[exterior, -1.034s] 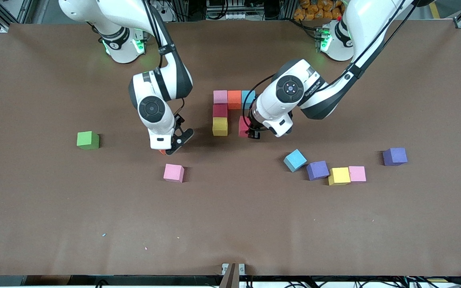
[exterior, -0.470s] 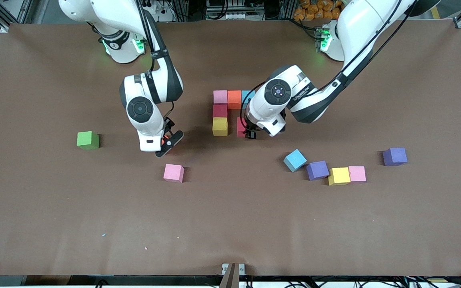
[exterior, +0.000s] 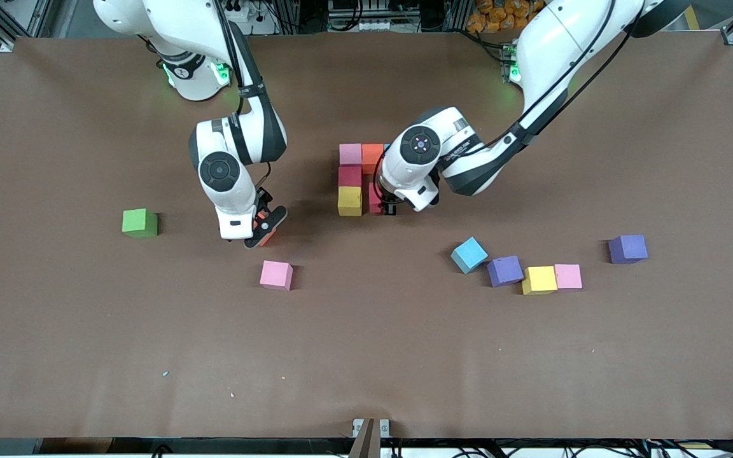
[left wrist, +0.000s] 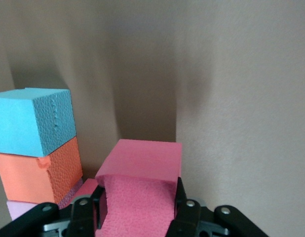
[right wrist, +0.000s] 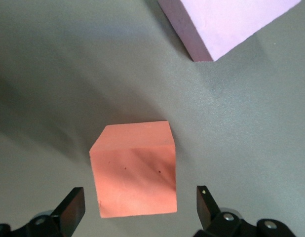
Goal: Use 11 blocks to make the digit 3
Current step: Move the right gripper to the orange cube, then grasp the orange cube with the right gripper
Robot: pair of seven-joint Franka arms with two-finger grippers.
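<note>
The left hand (exterior: 387, 208) pinches a dark pink block (left wrist: 140, 187) just beside the yellow block (exterior: 349, 201) of the unfinished digit 3 (exterior: 360, 172), while the right hand (exterior: 263, 230) hangs spread over an orange block (right wrist: 135, 169) at the figure's nine o'clock.

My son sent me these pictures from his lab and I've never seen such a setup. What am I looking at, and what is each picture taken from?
These are two white robot arms at a brown table, building a digit from foam blocks. The big picture is from a high camera facing the arms; the two close-ups come from cameras on their wrists.

The left gripper is shut on a red block and has it beside the yellow block of the partly built figure. The right gripper is open over an orange block that lies on the table.

Loose blocks wait nearer the camera: a pink block, and toward the left arm's end a blue, two purple, a yellow and a pink one. A green cube sits apart.
</note>
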